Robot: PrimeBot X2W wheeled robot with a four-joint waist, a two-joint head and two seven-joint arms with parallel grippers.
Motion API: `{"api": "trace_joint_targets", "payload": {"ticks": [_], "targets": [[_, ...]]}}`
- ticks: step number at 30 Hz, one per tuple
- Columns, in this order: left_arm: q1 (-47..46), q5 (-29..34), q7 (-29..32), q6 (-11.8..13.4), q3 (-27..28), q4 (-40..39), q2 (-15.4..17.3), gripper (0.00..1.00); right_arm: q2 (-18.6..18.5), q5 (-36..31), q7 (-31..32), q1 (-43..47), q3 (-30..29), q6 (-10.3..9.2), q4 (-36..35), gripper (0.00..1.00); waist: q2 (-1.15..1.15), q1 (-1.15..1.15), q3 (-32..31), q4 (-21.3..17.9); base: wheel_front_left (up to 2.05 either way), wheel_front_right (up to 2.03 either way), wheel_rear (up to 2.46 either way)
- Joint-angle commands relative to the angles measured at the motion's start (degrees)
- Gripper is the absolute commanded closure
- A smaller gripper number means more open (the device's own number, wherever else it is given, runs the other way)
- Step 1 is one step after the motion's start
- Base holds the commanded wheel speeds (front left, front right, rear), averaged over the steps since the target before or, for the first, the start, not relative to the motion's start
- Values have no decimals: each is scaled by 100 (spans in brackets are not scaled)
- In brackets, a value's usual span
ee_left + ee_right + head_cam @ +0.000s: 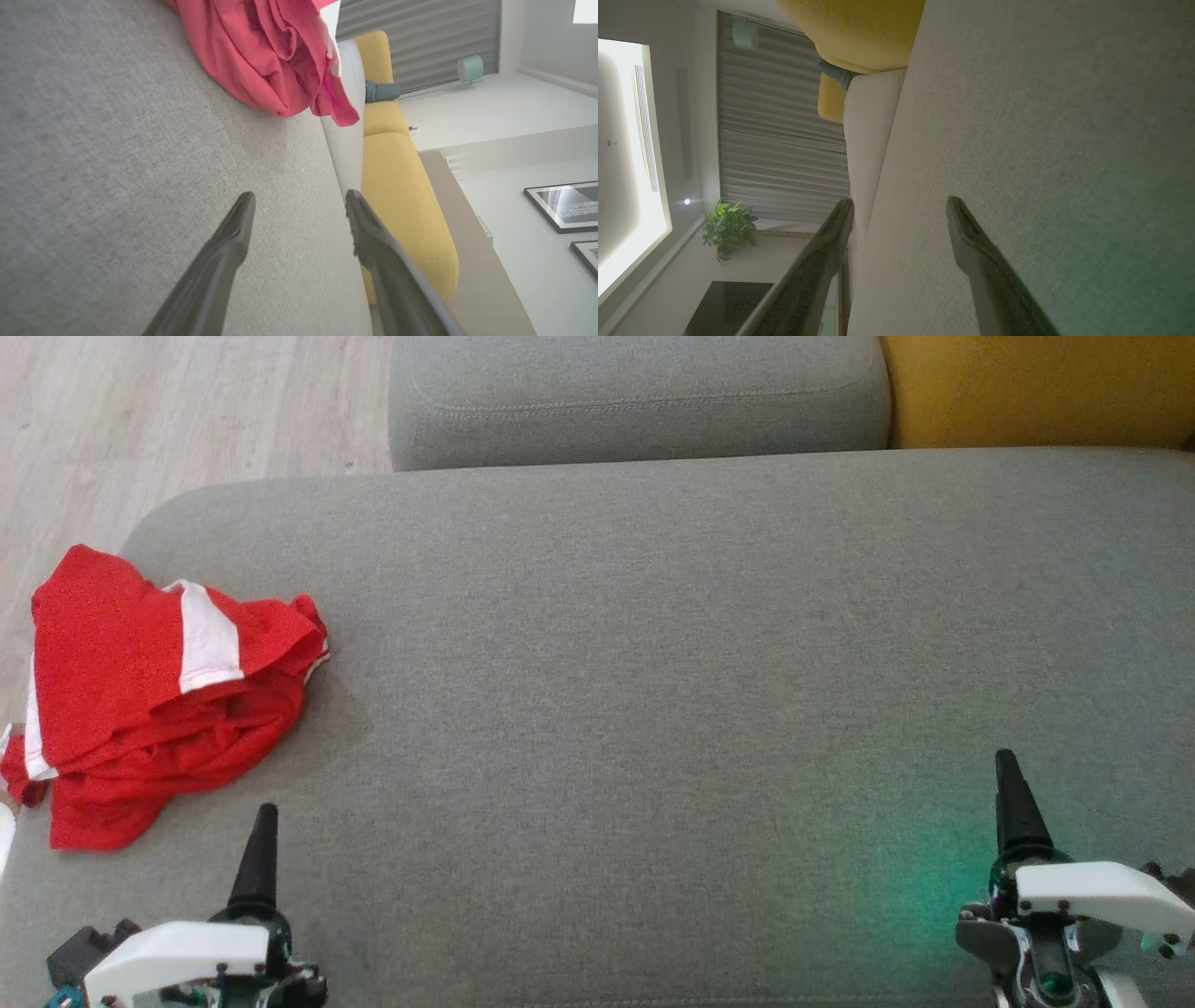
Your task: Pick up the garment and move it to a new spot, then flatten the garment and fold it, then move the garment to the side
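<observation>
Head view: garment (140, 700) beside end effector (265, 826)

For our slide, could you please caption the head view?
Crumpled red garment at left edge of grey sofa cushion; left gripper near it, right gripper far across, both empty.

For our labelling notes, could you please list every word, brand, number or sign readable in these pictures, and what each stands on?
None can be read: the red-and-white garment bears no visible print, and the framed pictures on the wall show no legible writing.
</observation>
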Motion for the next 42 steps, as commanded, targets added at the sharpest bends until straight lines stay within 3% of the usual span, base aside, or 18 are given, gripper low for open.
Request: {"api": "trace_joint_targets", "payload": {"ticks": [1,42], "targets": [[-275,215,-54,23,15,-197,57,0,-37,-203,-83,-327,73,20,-163,0,0,0,2,-1,0,0,0],[-362,3255,-724,581,-197,-17,101,0,-59,-3150,-759,-652,504,28,145,0,0,0,74,27,0,0,0]]}}
